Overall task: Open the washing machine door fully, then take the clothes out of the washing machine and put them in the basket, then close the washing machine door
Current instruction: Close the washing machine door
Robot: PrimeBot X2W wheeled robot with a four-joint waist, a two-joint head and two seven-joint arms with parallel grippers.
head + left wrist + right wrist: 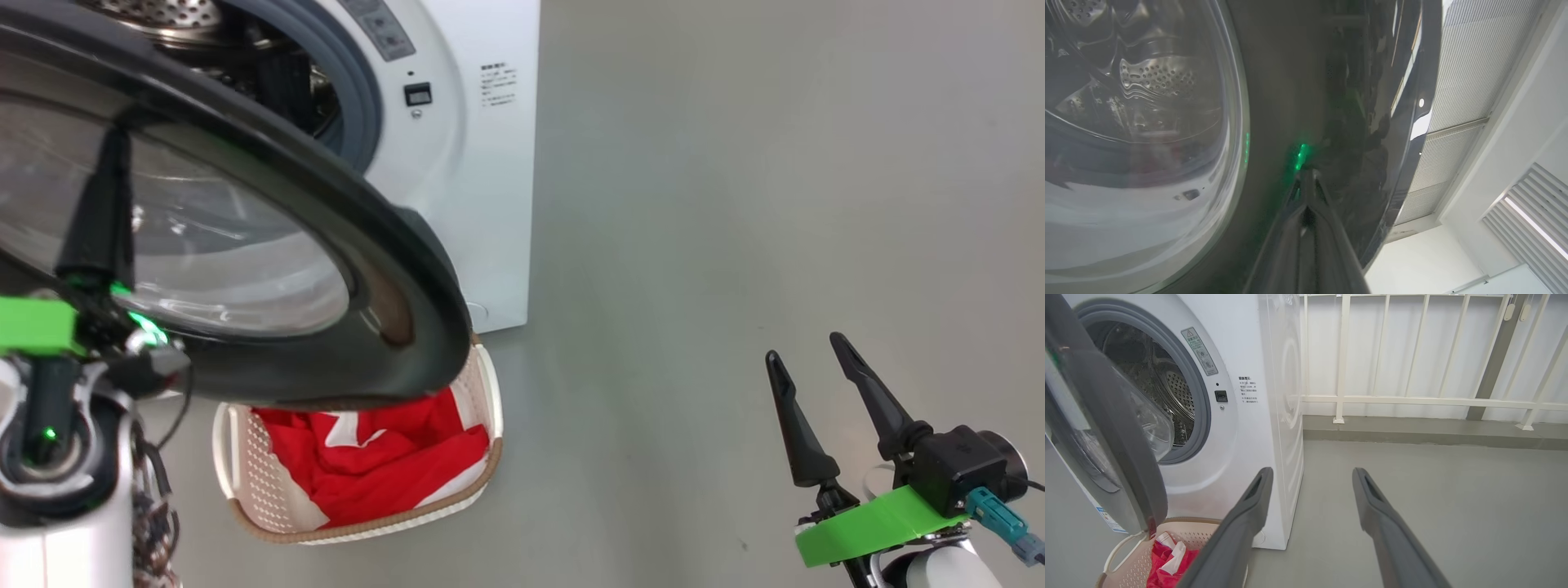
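The round black-rimmed glass door (392, 245) stands out from the big white washing machine (490, 204), over the cream perforated basket (245, 482) of red-and-white clothes (384, 474). The left gripper (1306, 177) seems pinched closed against the door's rim; the right gripper (804, 346) gapes wide, empty.

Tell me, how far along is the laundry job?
Done: the clothes lie in the basket and the drum looks empty. In hand: the left gripper, shut, is against the door. Left: closing that door, which stands open. The right gripper is open, empty.
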